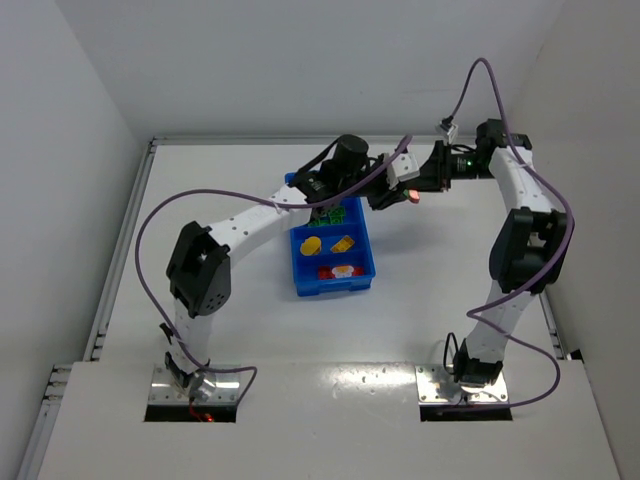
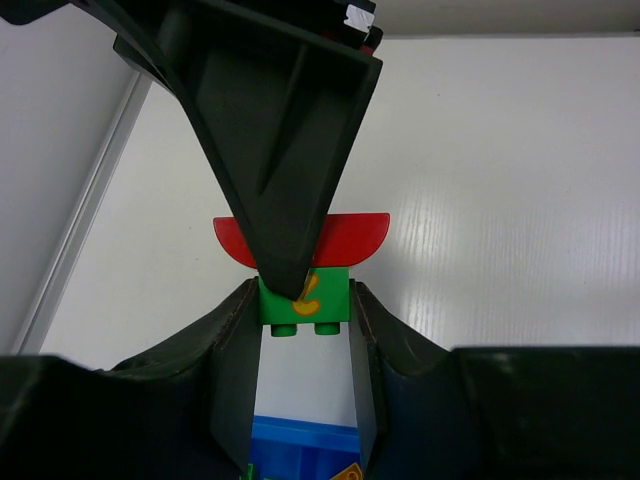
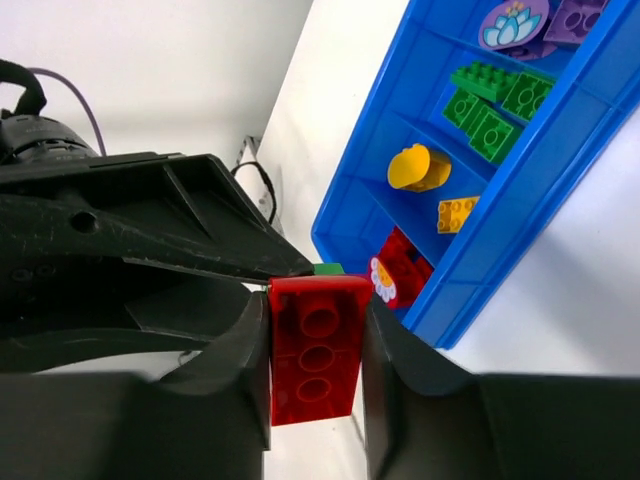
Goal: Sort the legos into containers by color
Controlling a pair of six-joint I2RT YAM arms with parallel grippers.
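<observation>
My left gripper is closed on a small green plastic block with a yellow mark and two studs on its near side; my right gripper is clamped across a red plastic brick with three round marks on its face. In the left wrist view the right finger covers the middle of the red brick, so only its rounded ends show; from the right wrist the green block is a mere sliver behind the red brick, touching it, and I cannot tell whether the two are locked together. From above, both pieces are nearly lost between the grippers, held above the white counter near the far right corner of the bright blue plastic tray; my left arm hides its farthest compartment there. The right wrist shows all four: purple pieces; green bricks; yellow pieces; red pieces.
</observation>
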